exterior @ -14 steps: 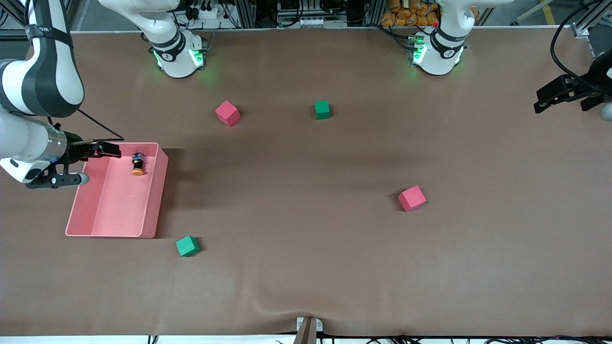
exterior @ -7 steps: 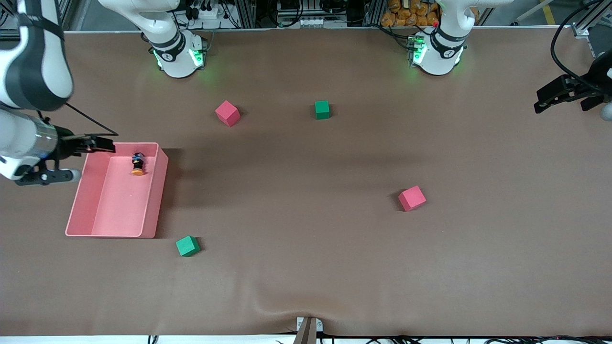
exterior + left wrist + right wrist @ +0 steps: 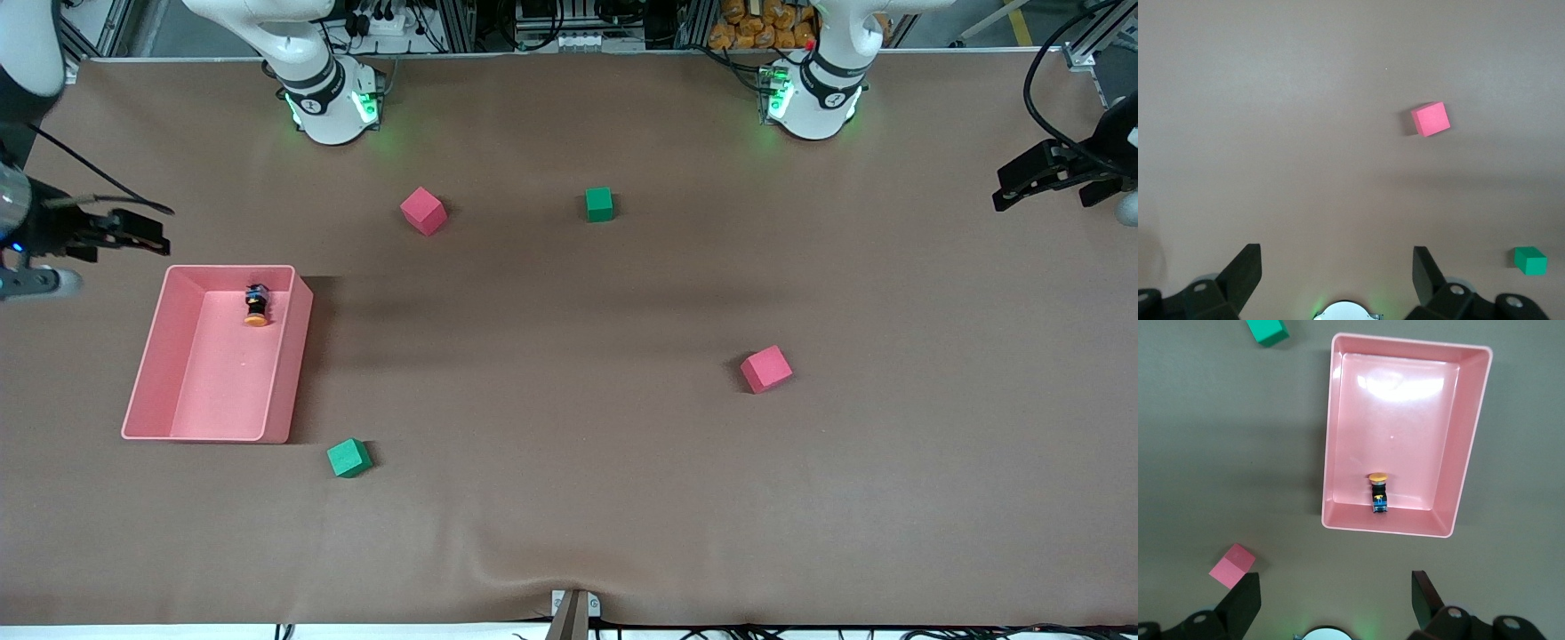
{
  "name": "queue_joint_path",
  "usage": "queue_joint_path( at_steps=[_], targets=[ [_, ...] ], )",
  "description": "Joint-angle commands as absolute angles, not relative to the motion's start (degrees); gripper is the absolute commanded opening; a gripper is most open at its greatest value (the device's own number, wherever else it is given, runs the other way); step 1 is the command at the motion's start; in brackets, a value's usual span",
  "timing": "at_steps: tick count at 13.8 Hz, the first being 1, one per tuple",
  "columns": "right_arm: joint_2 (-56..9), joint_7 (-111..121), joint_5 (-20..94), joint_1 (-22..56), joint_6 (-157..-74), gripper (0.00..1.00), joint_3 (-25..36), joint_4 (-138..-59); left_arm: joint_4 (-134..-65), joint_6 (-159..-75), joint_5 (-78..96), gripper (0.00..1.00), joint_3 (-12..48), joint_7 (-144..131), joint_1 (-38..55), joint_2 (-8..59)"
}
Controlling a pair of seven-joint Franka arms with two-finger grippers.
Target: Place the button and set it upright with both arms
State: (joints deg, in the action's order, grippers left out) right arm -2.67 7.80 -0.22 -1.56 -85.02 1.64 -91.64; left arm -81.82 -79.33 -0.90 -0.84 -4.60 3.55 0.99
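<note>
Brown-covered table (image 3: 569,498), lit from above; we list its contents as follows.

Item: pink tray (image 3: 293,356), rectangular, open-topped, toward the right arm's end of the table.

Item: button (image 3: 257,306), orange cap, black-and-blue body. It lies inside the tray, close to the wall farthest from the front camera. From the right wrist view it appears to lie on its side, the cap pointing into the tray; we judge it not yet upright.

Item: right gripper (image 3: 133,233), over bare table just beside the tray's farthest wall, toward the table's edge. Its jaws stand wide apart and hold nothing.

Item: left gripper (image 3: 1036,182), at the left arm's end of the table, well apart from the tray. Its jaws are also wide and empty; this arm waits.

Item: two red cubes, one (image 3: 423,211) near the right arm's base, one (image 3: 765,369) toward the left arm's end.

Item: two green cubes, one (image 3: 599,204) between the bases, one (image 3: 348,458) near the tray's corner closest to the front camera.

Risks, as we judge them: the button sits so near the tray wall that a descending finger could strike the rim and shove the tray. Being small and round, it could roll away from closing jaws, or tip over again once set on end.
</note>
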Motion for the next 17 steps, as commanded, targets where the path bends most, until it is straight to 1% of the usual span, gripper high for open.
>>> queue_joint_path(
  at_steps=[1, 9, 12, 14, 17],
  targets=[
    [-0.27, 7.47, -1.32, -1.58, -84.29, 1.00, 1.93, -91.58, -80.86, -78.84, -0.44, 1.00, -0.79, -3.61, 3.34, 1.32],
    [2.64, 4.92, -1.23, -1.49, -83.15, 1.00, 1.67, -92.37, -80.86, -78.84, -0.44, 1.00, -0.79, -3.69, 3.25, 1.32],
    [3.16, 4.92, -1.14, -1.76, -84.11, 1.00, 1.76, -92.63, -80.86, -78.84, -0.53, 1.00, -0.79, -3.60, 3.25, 1.32],
    [5.00, 4.92, -0.79, -2.02, -86.99, 1.00, 1.85, -95.34, -80.86, -78.84, -0.44, 1.00, -0.79, -3.60, 3.25, 1.32],
    [8.34, 4.92, -0.62, -2.20, -91.57, 1.00, 1.85, -102.81, -80.86, -78.84, -0.44, 1.00, -0.70, -3.60, 3.34, 1.32]
  ],
)
